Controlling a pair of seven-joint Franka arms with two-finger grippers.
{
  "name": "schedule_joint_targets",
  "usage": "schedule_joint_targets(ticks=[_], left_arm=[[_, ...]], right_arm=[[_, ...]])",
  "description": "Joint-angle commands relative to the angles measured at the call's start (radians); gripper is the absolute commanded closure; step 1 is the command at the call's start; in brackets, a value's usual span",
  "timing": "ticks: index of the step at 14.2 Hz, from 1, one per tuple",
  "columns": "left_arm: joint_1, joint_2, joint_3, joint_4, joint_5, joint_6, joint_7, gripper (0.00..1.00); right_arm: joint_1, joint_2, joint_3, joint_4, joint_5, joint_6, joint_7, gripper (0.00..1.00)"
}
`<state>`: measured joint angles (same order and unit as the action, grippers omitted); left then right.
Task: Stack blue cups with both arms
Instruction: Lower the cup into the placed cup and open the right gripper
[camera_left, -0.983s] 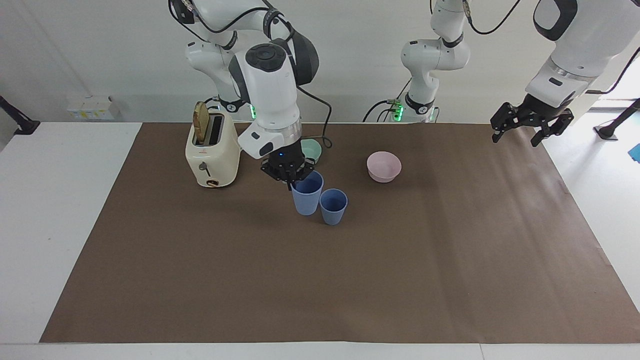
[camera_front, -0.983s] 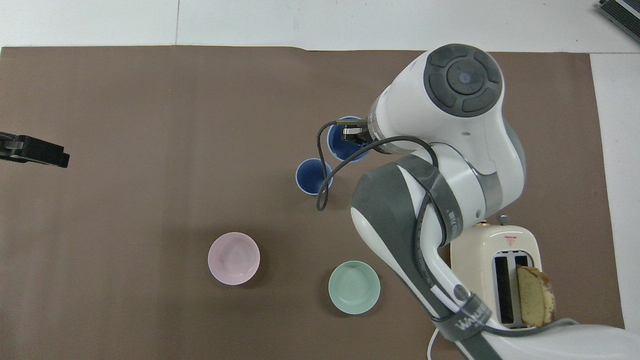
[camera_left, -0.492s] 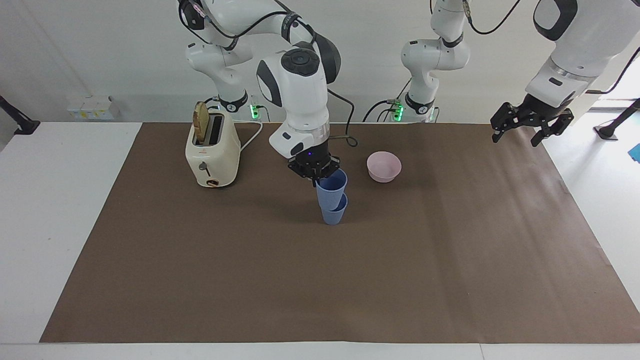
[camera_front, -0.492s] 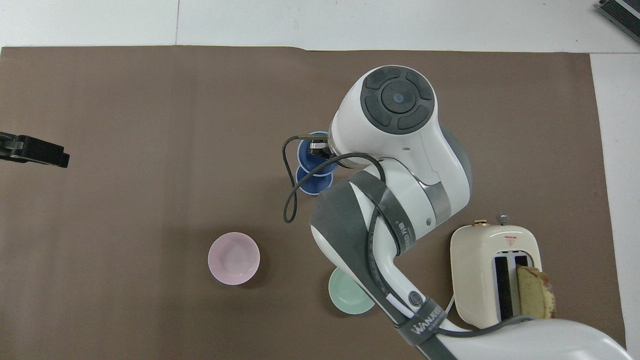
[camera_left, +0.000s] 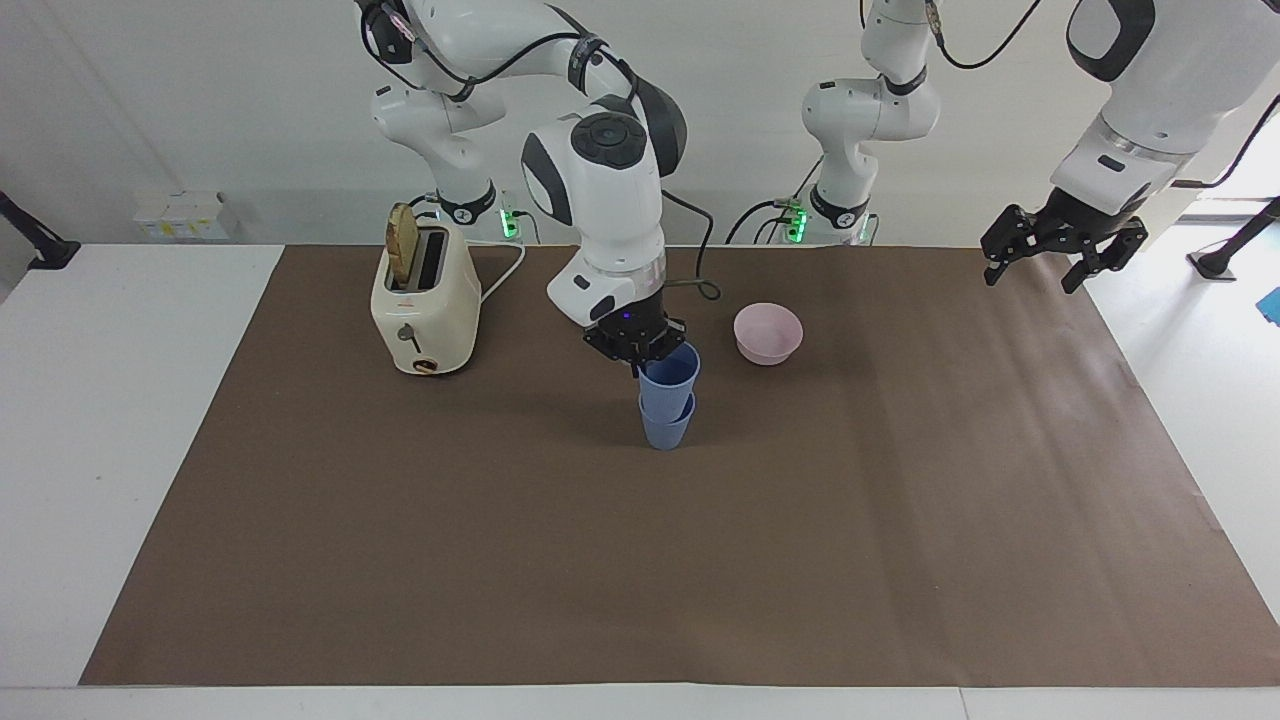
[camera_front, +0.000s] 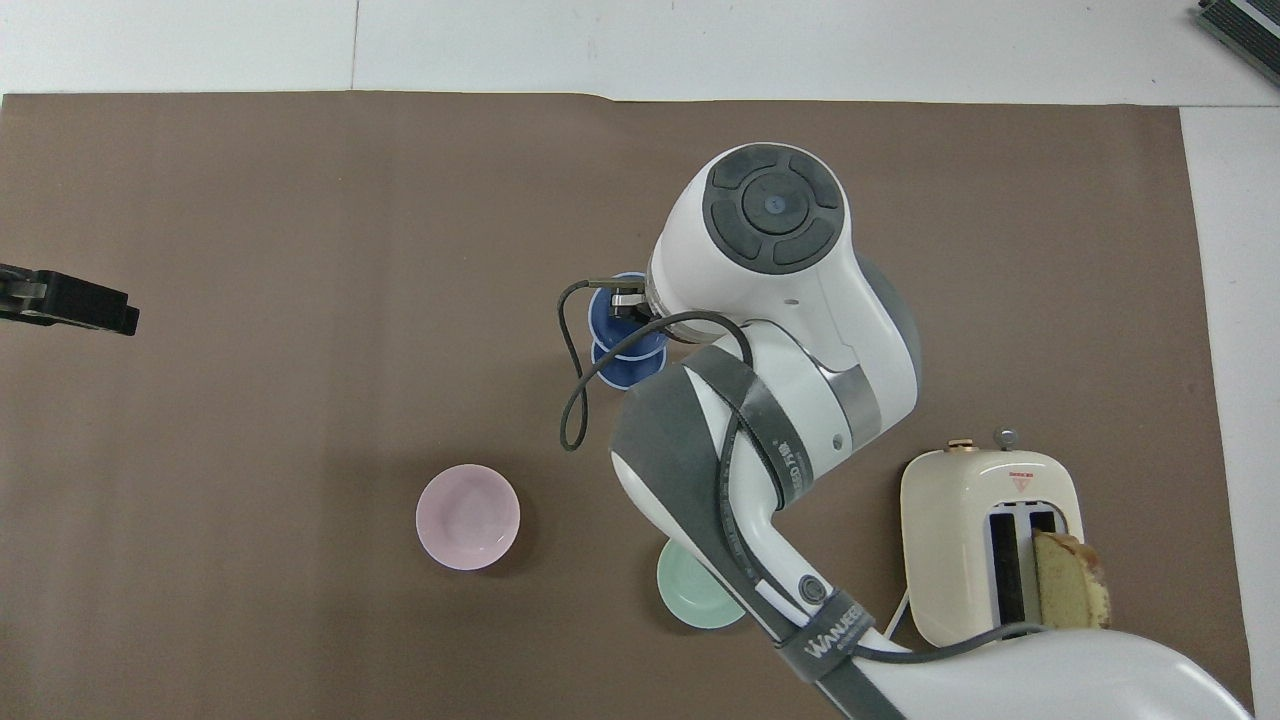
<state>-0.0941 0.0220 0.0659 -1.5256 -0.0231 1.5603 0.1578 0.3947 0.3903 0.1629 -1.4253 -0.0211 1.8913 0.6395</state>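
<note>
Two blue cups stand one in the other near the middle of the brown mat (camera_left: 700, 560). The upper blue cup (camera_left: 672, 374) (camera_front: 604, 313) sits partway inside the lower blue cup (camera_left: 666, 428) (camera_front: 634, 371), which rests on the mat. My right gripper (camera_left: 637, 362) (camera_front: 628, 305) points down and is shut on the upper cup's rim, on the side toward the toaster. My left gripper (camera_left: 1045, 262) (camera_front: 70, 302) hangs open and holds nothing, waiting over the mat's edge at the left arm's end of the table.
A cream toaster (camera_left: 424, 305) (camera_front: 985, 545) with a slice of bread stands toward the right arm's end. A pink bowl (camera_left: 768, 333) (camera_front: 467, 517) lies beside the cups, nearer the robots. A green bowl (camera_front: 690, 598) lies partly under the right arm.
The right gripper carried its cup sideways toward the left arm's end, over the standing cup, then lowered it partway into it. The left arm has not moved.
</note>
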Motion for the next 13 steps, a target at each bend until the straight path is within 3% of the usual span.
schedule_joint_targets(ticks=[1,7,13], left_arm=[[0.016,-0.02,-0.011,-0.021,-0.008,-0.003,0.008,0.0],[0.016,-0.02,-0.011,-0.021,-0.008,-0.003,0.008,0.0],[0.016,-0.02,-0.011,-0.021,-0.008,-0.003,0.008,0.0]], right_arm=[[-0.002,-0.014,0.004,-0.034,0.021,0.017,0.009,1.0],[-0.002,-0.024,0.01,-0.058,0.023,0.014,0.003,1.0],[-0.002,-0.004,0.01,-0.118,0.02,0.1,-0.004,1.0]])
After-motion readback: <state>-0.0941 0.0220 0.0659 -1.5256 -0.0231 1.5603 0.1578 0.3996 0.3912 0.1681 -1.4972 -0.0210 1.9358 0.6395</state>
